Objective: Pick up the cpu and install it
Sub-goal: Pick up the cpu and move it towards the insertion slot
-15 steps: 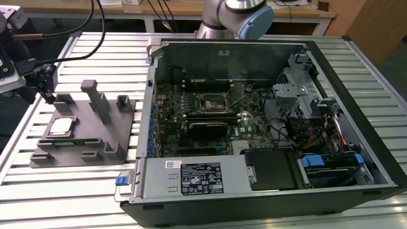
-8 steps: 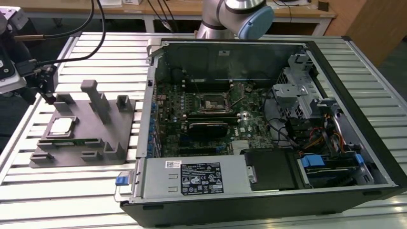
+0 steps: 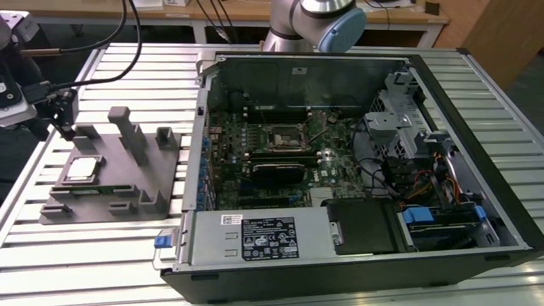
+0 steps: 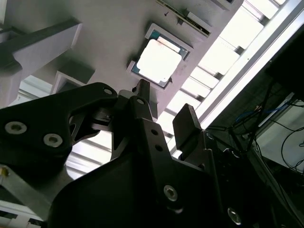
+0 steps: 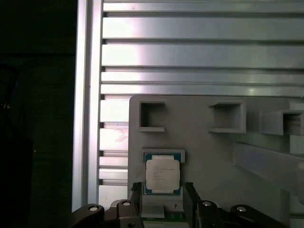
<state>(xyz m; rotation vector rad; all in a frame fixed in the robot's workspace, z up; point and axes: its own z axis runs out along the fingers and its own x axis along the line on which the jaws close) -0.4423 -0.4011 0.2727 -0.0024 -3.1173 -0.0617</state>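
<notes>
the open pincer hangs over the cpu in the grey tray (not touching yet, i think), so it should go down straight and squeeze the sides softly.

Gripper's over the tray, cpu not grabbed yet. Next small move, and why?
Probably lower straight down. The open gripper hangs above the grey tray, and its jaws look spread wide enough to flank the cpu, which lies flat in its recess, untouched.

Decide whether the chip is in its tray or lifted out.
In. The chip lies flat in its pocket in the grey tray; the open gripper hovers over it, holding nothing.
</notes>
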